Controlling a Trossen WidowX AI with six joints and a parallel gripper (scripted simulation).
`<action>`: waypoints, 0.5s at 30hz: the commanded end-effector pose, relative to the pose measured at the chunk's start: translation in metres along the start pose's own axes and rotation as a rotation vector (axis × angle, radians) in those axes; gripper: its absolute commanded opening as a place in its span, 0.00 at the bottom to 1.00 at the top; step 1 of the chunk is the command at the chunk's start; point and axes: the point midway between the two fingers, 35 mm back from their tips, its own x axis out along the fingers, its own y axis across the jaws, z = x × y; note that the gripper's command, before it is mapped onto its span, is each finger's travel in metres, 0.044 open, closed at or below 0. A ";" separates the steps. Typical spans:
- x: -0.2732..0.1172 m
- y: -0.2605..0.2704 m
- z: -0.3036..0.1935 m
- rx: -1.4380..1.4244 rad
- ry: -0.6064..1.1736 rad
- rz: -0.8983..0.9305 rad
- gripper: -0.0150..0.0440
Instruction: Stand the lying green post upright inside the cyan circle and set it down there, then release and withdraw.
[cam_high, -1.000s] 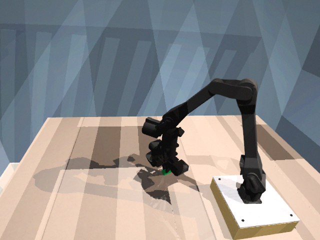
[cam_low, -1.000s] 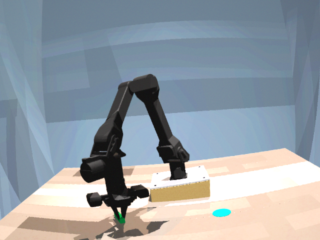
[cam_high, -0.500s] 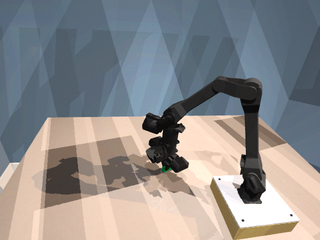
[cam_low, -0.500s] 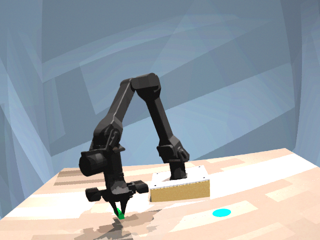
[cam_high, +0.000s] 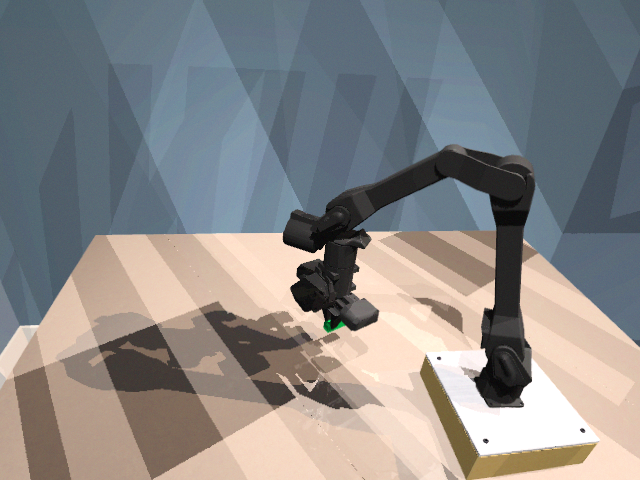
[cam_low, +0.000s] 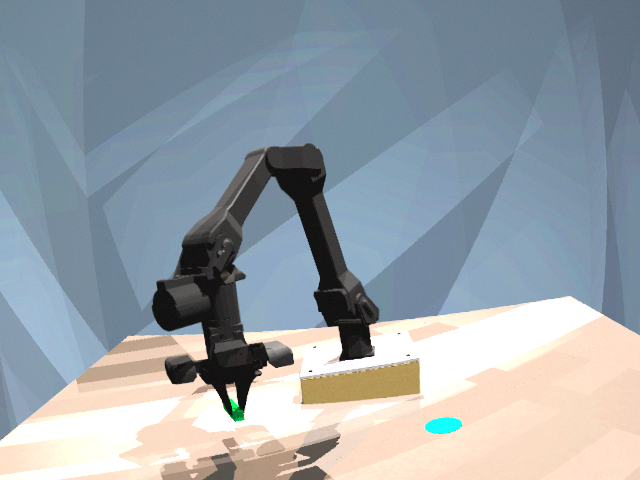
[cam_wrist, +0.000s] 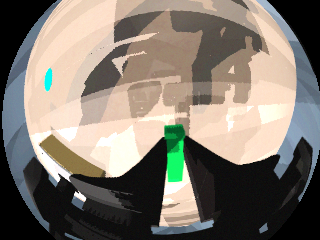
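The green post (cam_high: 327, 326) (cam_low: 237, 415) (cam_wrist: 175, 169) lies roughly level between the fingertips of my gripper (cam_high: 331, 322) (cam_low: 235, 411) (cam_wrist: 174, 140), which points down and is shut on it. The post seems to be a little above the table; the fingers hide part of it in the top and exterior views. The wrist view shows it running away from the camera between the fingers. The flat cyan circle (cam_low: 443, 425) (cam_wrist: 48, 79) lies on the table, well to the right of the gripper in the exterior view. The top view does not show the circle.
The arm's base block (cam_high: 516, 434) (cam_low: 361, 384) (cam_wrist: 72, 156), with a white top and yellowish sides, stands on the wooden table (cam_high: 232, 439) (cam_low: 516, 439). A white object (cam_high: 16, 345) shows at the left edge of the top view. Dark arm shadows cross the table.
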 end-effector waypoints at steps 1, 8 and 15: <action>-0.010 -0.002 0.001 0.004 -0.001 -0.008 0.29; -0.026 -0.002 0.001 0.000 0.003 -0.005 0.29; -0.042 0.000 0.000 -0.004 0.007 -0.003 0.29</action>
